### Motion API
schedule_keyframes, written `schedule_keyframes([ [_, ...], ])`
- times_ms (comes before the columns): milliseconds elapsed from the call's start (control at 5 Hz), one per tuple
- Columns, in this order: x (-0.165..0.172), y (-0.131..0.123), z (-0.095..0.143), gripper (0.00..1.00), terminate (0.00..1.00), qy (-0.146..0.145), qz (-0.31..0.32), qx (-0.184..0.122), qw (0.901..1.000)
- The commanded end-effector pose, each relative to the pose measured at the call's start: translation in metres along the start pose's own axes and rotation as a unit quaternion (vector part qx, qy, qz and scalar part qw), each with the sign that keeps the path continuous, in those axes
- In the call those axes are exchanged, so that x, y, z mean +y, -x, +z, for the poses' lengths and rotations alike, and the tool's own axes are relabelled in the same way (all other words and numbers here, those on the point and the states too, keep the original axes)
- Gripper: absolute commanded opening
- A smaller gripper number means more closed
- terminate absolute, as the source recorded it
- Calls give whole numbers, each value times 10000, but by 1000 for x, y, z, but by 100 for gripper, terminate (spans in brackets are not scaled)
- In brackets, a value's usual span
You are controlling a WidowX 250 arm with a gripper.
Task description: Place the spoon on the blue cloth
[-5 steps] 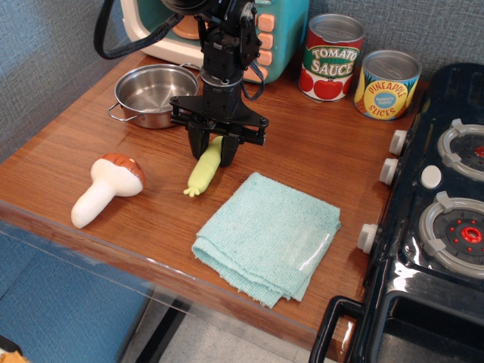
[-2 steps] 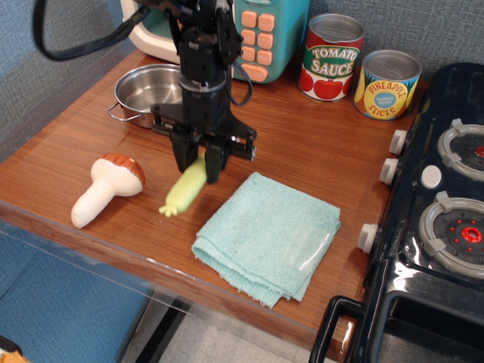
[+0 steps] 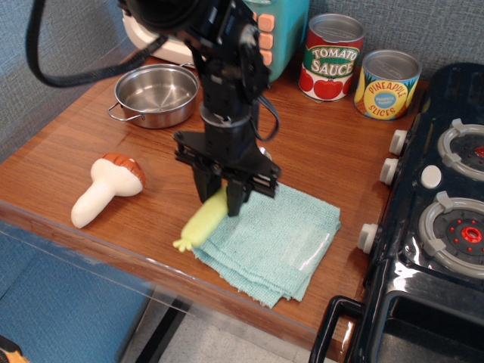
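My gripper is shut on the spoon near its upper end. Only the pale yellow-green ribbed handle shows; the metal bowl is hidden between the fingers. The handle slants down to the left and hangs over the left edge of the blue cloth, a folded aqua towel lying on the wooden table near its front edge. The gripper stands above the cloth's upper left part.
A white toy mushroom with a brown cap lies at the left. A steel pot stands behind the arm. Tomato sauce and pineapple cans stand at the back right. A toy stove fills the right side.
The gripper has carried the spoon forward and to the right, from the bare table between mushroom and cloth to over the cloth's left edge.
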State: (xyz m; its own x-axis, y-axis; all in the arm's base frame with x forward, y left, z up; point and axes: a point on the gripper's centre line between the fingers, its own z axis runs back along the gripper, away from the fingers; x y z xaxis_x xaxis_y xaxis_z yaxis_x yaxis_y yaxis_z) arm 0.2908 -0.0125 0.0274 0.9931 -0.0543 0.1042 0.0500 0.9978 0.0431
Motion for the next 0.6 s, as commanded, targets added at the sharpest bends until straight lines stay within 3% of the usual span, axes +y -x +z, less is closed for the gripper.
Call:
schedule_keyframes([
  [0,-26,-5,19,0,0,5,-465,-361,9983],
  [200,-29,-8,20,0,0,-21,-493,-405,9980],
  [400,-20,-11,23,100,0,-12,-336,-393,9987],
])
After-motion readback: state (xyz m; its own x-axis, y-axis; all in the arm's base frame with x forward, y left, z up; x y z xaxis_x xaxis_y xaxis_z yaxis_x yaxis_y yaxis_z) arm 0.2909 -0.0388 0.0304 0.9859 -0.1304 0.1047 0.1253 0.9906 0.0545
